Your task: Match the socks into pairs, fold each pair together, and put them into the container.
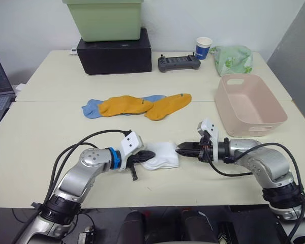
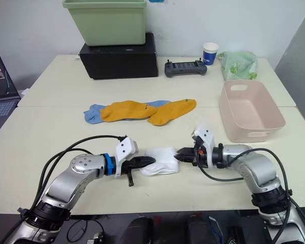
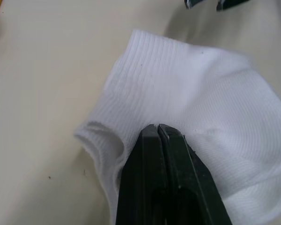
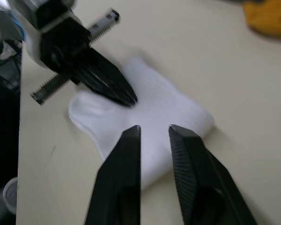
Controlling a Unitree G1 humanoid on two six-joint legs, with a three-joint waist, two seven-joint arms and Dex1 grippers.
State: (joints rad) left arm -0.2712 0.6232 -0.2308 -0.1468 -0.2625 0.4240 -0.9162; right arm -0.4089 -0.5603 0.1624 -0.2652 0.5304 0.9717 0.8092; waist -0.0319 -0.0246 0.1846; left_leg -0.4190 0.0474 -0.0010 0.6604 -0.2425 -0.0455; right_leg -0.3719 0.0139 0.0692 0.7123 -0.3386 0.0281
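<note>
Jaws of the left gripper [image 1: 148, 155] are pressed together on the near-left edge of the folded white socks [image 1: 162, 154], which lie on the bench [image 1: 51, 127] near its front edge. From the head camera, the right gripper [image 1: 182, 149] points at the socks' opposite side, its tips just at the fabric edge. Farther back lie two mustard-orange socks [image 1: 142, 105] over a light blue sock [image 1: 91, 108]. To the right stands the pink container [image 1: 250, 105], upright, with nothing in it. At the back edge, a light green tub [image 1: 104, 19] sits on a black box [image 1: 114, 53]; what the tub holds cannot be seen. Beside them are a black controller [image 1: 179, 62], a paper cup [image 1: 204, 48] and a green bag [image 1: 233, 59].

Left wrist camera: the two black fingers [image 3: 152, 178] are clenched tip to tip, pinching a ridge of the ribbed white fabric beside the open cuff.

Right wrist camera: its own fingers [image 4: 122, 178] stand slightly parted over the near edge of the white socks, gripping nothing, while the other gripper [image 4: 126, 97] bites the cloth from the far side. A bit of a mustard sock shows at the corner.
</note>
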